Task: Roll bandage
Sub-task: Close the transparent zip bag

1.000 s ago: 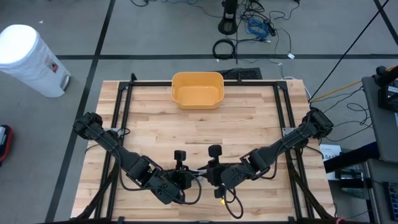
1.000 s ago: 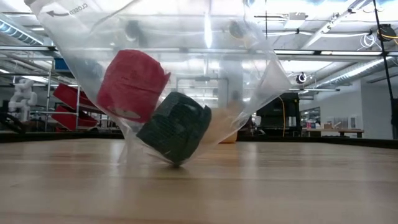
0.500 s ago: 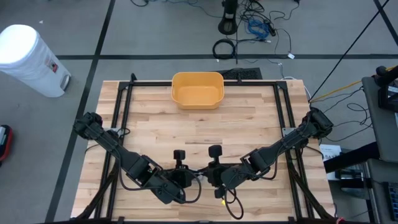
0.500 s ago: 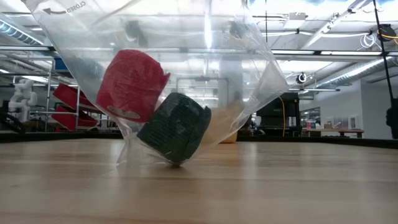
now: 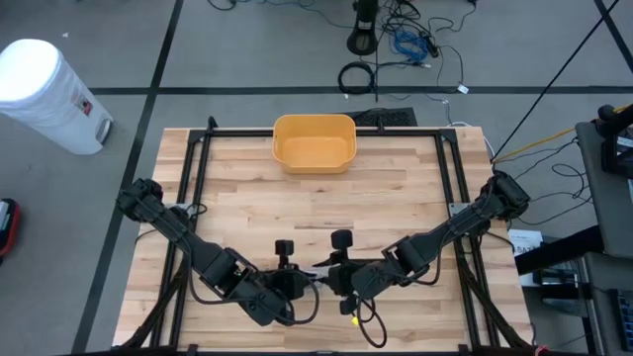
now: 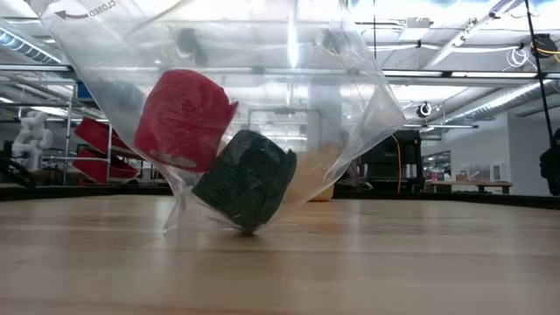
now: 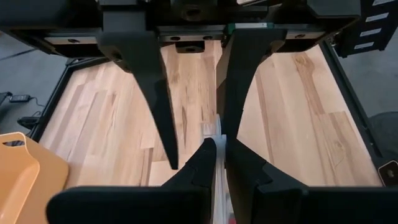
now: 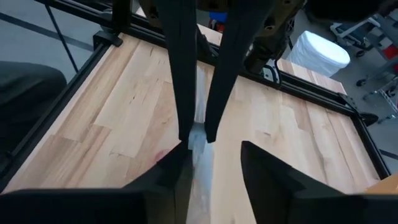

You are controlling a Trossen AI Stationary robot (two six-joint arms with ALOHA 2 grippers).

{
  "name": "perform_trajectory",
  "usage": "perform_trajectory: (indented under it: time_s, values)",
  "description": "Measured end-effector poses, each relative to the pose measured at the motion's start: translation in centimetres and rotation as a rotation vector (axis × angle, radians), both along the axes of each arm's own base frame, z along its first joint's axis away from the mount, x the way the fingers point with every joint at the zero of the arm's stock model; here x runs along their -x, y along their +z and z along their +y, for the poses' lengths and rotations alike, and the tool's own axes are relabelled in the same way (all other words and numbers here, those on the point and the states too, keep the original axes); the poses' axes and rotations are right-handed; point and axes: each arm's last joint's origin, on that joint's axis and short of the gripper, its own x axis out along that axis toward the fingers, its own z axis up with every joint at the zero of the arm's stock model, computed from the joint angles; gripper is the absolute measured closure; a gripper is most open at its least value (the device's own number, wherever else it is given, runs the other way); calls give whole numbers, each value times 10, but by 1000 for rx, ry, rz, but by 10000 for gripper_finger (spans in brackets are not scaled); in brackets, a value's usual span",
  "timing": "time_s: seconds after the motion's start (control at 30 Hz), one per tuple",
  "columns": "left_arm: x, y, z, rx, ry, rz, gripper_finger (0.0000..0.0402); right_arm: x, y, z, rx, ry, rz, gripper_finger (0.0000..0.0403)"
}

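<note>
Bandage rolls: three of them, all sealed inside a clear plastic bag (image 6: 350,96), none unrolled.
Red roll (image 6: 184,118): the highest one, tilted, pressed against the bag's wall.
Dark roll (image 6: 247,179): just under the red one and touching it, sunk into the bag's lowest corner, and that corner hangs clear above the wooden table (image 6: 411,262).
Pale tan roll (image 6: 308,175): tucked behind the dark one and half hidden. What shows is too little to tell more.
Bag position: hanging upright at the near edge of the table, about midway across. The printed strip of its closure is up at the top and the rolls' weight pulls the plastic into a point below.
Left gripper (image 7: 216,146): clenched tight on the bag's top edge. A thin strip of clear plastic shows pinched between its two dark fingers, and this arm carries the bag.
Right gripper (image 8: 214,149): released! Its fingers stand apart with the bag's edge running up between them, lying close to one finger and clear of the other.
The two grippers: nose to nose over the table's near edge, almost touching, each reaching in from its own side with the bag's rim between them.
Yellow bin (image 5: 314,142): sitting on the far edge of the table, well apart from the bag.
Black frame (image 5: 198,168): rails run along the table's far edge and down both sides.
White can (image 5: 45,94): off the table, on the floor beyond the far left corner.
</note>
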Motion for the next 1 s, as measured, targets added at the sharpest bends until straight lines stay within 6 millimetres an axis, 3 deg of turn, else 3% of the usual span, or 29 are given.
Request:
perform_trajectory:
  time_s: [0.27,0.57,1.0]
  values:
    - [0,0,0,-3,0,4,373,-3,0,-5,-36,24,9,280]
    - [0,0,1,-10,10,-1,373,-4,14,-6,-60,43,79,328]
    - [-2,-1,5,-16,20,8,373,-3,13,-6,-24,58,97,391]
